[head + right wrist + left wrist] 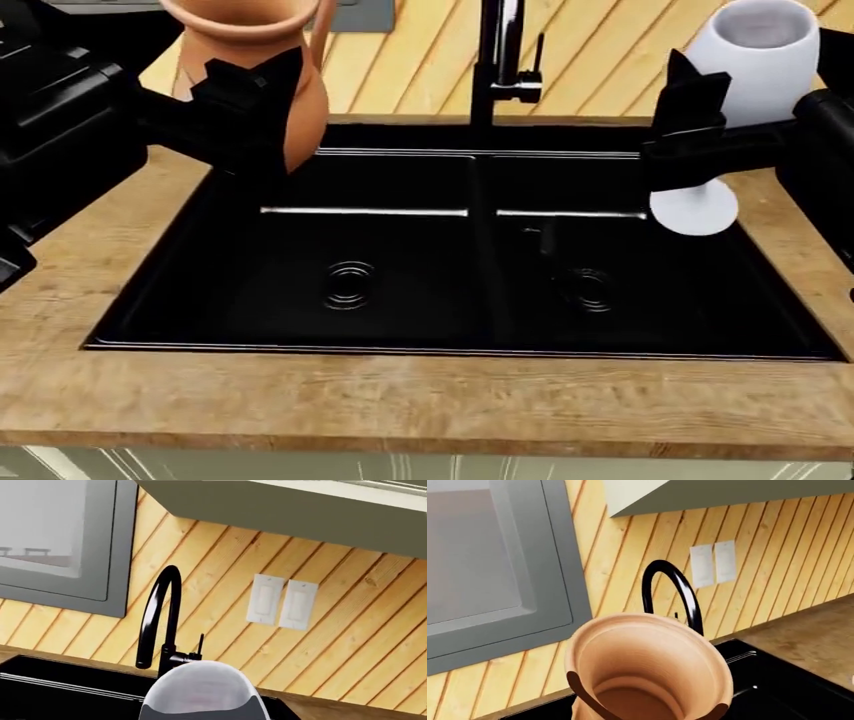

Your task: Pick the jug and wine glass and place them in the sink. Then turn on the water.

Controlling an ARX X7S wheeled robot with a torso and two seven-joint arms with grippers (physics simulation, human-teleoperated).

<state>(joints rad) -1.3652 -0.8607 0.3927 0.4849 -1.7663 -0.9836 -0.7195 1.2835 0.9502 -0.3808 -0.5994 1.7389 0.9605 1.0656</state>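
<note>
Two things held up over the sink (147,330): jug (254,60) above its left back corner, clamped in left gripper (254,100); wine glass (741,80) above its right edge, stem clamped in right gripper (694,150), faucet (505,60) between

My left gripper (260,100) is holding the jug (254,60) over the sink's (467,345) far left corner; my right gripper (694,125) is holding the wine glass (747,70) over its far right edge, faucet (501,60) standing between.
</note>
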